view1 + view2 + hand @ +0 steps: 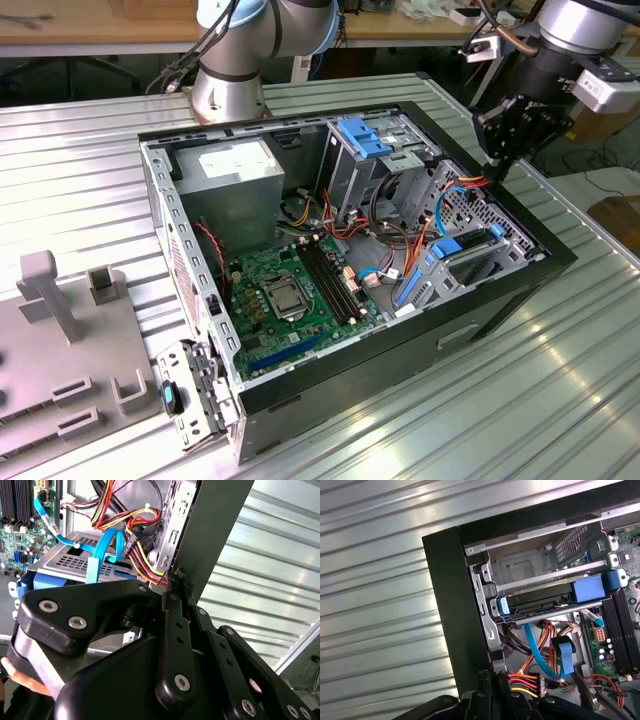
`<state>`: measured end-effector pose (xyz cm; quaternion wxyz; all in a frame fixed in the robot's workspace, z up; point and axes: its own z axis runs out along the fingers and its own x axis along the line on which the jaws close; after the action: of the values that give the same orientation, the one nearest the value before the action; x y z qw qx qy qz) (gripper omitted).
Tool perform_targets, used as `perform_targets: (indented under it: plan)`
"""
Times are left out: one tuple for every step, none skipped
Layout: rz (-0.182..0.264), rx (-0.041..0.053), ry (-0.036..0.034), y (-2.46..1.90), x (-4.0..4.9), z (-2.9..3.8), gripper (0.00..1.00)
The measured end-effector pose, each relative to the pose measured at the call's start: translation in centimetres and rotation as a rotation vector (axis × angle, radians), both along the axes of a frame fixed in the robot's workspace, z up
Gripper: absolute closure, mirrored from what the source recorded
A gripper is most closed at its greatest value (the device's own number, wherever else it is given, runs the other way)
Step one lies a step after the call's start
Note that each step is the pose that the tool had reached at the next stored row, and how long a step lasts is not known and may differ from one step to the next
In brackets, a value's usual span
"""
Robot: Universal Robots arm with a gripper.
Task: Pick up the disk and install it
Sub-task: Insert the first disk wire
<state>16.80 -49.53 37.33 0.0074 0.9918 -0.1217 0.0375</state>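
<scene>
The disk [540,601] sits in a bay of the drive cage, with blue plastic rails at both ends and its dark edge showing. In the exterior view the disk [472,252] lies low in the open computer case [560,262], at that view's right. My gripper [493,172] hangs over the case's far right corner, above the cage. In both wrist views its black fingers [172,610] are nearly closed. The fingertips [486,680] grip a bundle of red, orange and yellow wires [522,682] by the case wall. The wires show between the fingers.
A grey power-supply box [235,170] and a green motherboard [290,290] fill the case's left and middle. A blue latch [365,135] tops the rear bays. Light-blue cables [540,655] run below the disk. A grey fixture [60,330] stands on the ribbed metal table [560,400].
</scene>
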Motion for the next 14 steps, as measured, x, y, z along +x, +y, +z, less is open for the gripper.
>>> perform_targets:
  plan:
    - [-0.015,0.0,0.0001,-0.01,0.0,0.0,0.83]
    - [-0.03,0.0,0.0,-0.01,-0.01,0.0,0.83]
    - [-0.049,-0.0001,0.0001,-0.01,0.0,0.0,0.83]
    - [-0.062,-0.0002,0.0001,-0.01,0.0,0.0,0.83]
    - [-0.078,-0.0002,0.0001,-0.01,0.0,0.01,0.83]
    - [-0.092,-0.0002,0.0001,-0.01,0.0,0.01,0.83]
    - [-0.108,-0.0002,0.0001,-0.01,0.0,0.01,0.83]
    - [-0.121,-0.0002,0.0001,-0.01,0.0,0.0,0.83]
    - [-0.147,-0.0002,0.0001,-0.01,0.0,0.01,0.83]
    - [-0.161,-0.0001,0.0001,-0.01,0.0,0.0,0.83]
    - [-0.177,-0.0001,0.0001,-0.01,0.0,0.0,0.83]
    - [-0.202,-0.0002,0.0001,-0.01,0.0,0.01,0.83]
    - [-0.221,-0.0001,0.0001,-0.01,0.0,0.0,0.83]
    - [-0.237,-0.0001,0.0001,-0.01,0.0,0.0,0.83]
